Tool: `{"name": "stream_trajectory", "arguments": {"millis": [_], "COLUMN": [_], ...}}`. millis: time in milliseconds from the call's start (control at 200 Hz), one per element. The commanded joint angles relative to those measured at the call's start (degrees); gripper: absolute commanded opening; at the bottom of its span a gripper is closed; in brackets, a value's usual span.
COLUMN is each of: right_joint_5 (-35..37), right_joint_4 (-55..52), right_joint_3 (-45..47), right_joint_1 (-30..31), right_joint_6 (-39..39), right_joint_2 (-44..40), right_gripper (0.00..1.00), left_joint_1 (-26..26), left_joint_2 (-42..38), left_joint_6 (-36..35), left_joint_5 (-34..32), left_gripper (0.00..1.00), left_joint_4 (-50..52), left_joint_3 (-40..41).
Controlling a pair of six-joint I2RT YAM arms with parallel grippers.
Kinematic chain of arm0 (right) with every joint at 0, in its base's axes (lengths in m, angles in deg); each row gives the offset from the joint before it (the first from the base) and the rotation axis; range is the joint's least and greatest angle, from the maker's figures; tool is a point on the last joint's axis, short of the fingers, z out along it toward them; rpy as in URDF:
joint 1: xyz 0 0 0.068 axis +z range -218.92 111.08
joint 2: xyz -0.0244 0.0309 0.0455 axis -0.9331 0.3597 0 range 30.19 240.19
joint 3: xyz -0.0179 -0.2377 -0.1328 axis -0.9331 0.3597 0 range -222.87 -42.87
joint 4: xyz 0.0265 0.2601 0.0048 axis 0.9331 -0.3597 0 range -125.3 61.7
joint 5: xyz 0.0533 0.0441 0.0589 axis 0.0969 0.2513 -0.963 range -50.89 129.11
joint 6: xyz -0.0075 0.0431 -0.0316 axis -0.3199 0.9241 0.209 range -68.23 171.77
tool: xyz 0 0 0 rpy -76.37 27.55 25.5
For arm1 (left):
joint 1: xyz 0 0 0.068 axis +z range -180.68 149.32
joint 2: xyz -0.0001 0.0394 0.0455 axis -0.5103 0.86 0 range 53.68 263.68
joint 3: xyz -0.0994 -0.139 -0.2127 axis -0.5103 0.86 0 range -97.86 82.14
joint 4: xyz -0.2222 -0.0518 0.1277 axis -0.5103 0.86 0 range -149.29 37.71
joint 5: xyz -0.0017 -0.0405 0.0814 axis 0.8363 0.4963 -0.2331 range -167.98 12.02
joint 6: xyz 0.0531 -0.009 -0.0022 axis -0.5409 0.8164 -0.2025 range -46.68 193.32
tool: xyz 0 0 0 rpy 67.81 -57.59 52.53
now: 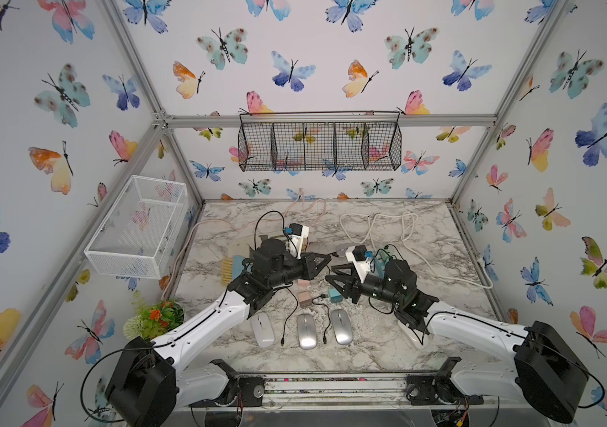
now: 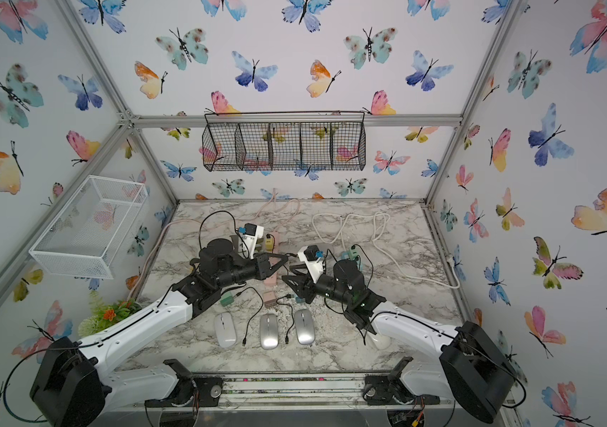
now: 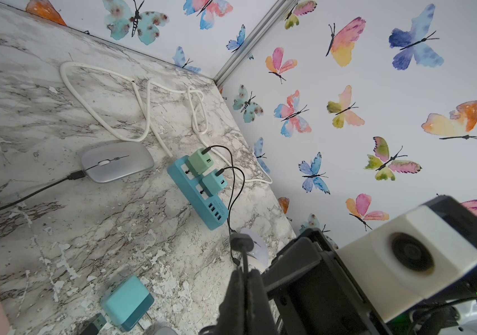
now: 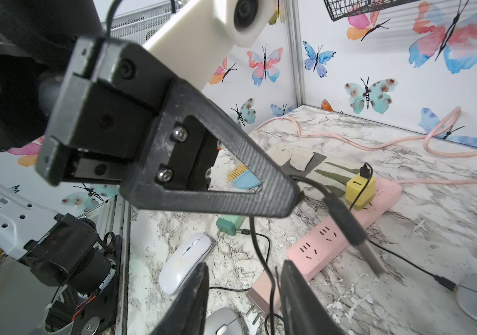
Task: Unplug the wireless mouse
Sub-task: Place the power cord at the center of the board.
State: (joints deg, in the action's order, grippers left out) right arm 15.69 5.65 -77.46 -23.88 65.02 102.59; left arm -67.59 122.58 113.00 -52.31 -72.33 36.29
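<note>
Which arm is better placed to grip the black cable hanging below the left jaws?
Likely the right arm: jaws apart astride the black cable; the left arm has jaws shut on it higher up.

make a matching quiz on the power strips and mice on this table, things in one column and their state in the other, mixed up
Things
1 teal power strip
2 pink power strip
3 far silver mouse
4 white mouse

States
a no cable in it
b holds a yellow charger
c black cable plugged into its end
d holds two greenish chargers

Pairs: 1-d, 2-b, 3-c, 4-a
</note>
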Motion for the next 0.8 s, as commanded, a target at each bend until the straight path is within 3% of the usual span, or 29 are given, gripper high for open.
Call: {"name": "stream_trajectory", "arguments": {"millis": [0, 105, 571, 681, 796], "right_joint_5": [-0.44, -0.34, -0.8, -0.42, 1.67], "right_joint_4": [2.32, 2.28, 2.3, 1.74, -1.26], "right_joint_3": [-1.78, -2.31, -2.25, -2.41, -2.96], "right_joint_1": [-0.04, -0.03, -0.04, -0.05, -0.04], "right_joint_6": [-0.59, -0.53, -0.7, -1.34, -1.98], "right_joint_2": [0.66, 1.4, 2.26, 2.23, 1.74], "right_gripper": [0.41, 0.38, 0.02, 0.01, 0.01], "left_joint_1": [-0.82, -1.06, -1.17, -1.13, -1.06], "left_joint_2": [-0.45, -0.66, -0.45, -0.57, -1.5], "left_joint_6": [-0.38, -0.19, -0.66, -0.66, -1.37], "left_joint_5": [-1.19, -1.22, -1.71, -2.03, -3.19], "left_gripper": [0.0, 0.0, 0.0, 0.0, 0.3], "left_joint_4": [-1.38, -1.38, -0.58, -0.34, 0.21], "left_joint_3": [-0.08, 0.4, 0.34, 0.28, 0.23]}}
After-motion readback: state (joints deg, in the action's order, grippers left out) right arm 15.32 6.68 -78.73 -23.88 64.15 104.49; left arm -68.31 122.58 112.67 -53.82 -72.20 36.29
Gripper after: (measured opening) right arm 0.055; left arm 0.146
